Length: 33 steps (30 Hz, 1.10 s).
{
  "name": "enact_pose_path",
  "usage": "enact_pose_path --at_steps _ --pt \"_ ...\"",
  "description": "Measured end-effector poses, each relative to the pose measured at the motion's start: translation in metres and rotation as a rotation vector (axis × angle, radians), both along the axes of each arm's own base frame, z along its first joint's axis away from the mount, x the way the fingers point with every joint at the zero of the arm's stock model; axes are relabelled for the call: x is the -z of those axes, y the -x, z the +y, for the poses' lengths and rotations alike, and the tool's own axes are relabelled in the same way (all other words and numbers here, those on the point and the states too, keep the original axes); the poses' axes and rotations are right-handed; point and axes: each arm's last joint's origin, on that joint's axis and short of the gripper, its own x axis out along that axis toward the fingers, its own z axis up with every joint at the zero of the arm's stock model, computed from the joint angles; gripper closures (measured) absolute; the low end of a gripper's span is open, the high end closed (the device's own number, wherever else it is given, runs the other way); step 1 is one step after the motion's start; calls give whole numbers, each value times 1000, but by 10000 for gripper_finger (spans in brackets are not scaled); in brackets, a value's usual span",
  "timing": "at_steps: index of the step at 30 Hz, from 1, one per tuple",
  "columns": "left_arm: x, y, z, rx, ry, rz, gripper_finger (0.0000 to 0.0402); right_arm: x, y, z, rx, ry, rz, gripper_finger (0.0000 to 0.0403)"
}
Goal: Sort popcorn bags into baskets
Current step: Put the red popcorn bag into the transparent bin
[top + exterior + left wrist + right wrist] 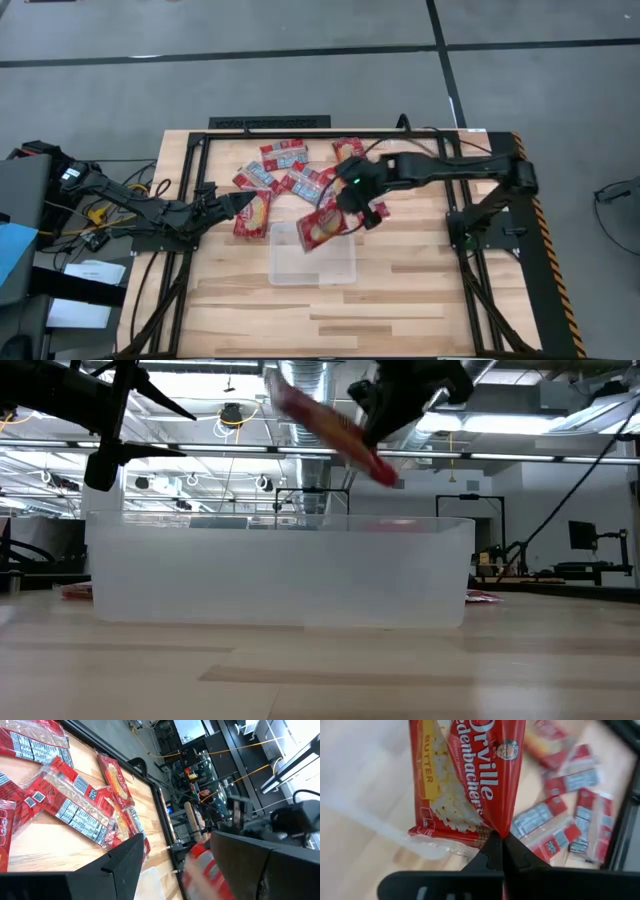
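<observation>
Hanging from the right gripper's (352,207) closed fingers, a popcorn bag (322,226) slanted over the clear basket's (340,275) far edge.

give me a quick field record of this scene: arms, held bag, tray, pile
right gripper: shut on a red flat popcorn bag, held above the tray's far right corner
left gripper: open, beside a red bag at the pile's left end
clear plastic rectangular tray: on the wooden table, no bag visible inside
loose red packets: scattered beyond the tray
</observation>
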Motion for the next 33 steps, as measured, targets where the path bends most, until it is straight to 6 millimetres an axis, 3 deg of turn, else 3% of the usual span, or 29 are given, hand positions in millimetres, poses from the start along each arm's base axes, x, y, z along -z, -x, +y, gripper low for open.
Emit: enact_pose_path --at_steps 5,11,16,24,33 --pt "1 0 0 -1 -5 13 180 22 -20 15 -206 113 178 400" --pt "3 0 0 -1 1 21 180 44 -39 33 -341 304 260 397" --pt "3 0 0 -7 1 22 180 47 -48 42 -424 366 259 397" --pt "3 0 0 -8 -1 27 180 46 -48 55 -570 431 256 391" --pt "5 0 0 -15 0 41 180 46 -47 54 -604 433 257 366"
